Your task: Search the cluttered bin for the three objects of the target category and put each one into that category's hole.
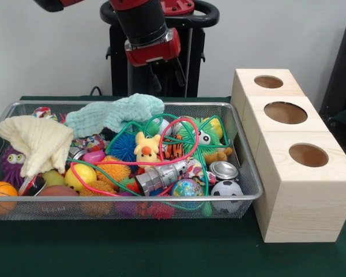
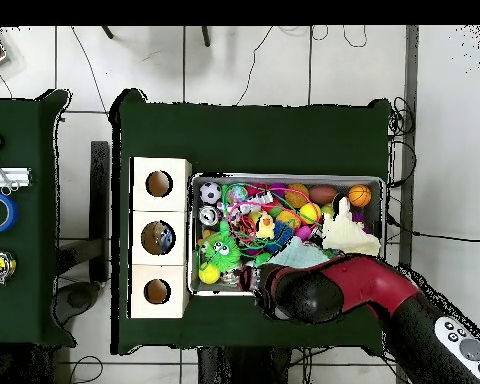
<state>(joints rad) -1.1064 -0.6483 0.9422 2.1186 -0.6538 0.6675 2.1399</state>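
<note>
End effector [image 1: 164, 78] empty, prongs spread, above wire-mesh bin [image 1: 247, 173]; crinkled mint cloth [image 1: 116, 113] beneath.

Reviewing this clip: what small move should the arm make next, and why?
Probably lower toward the bin. The gripper hangs above its far rim holding nothing, over the mint cloth, and one box hole seems to hold something already.
</note>
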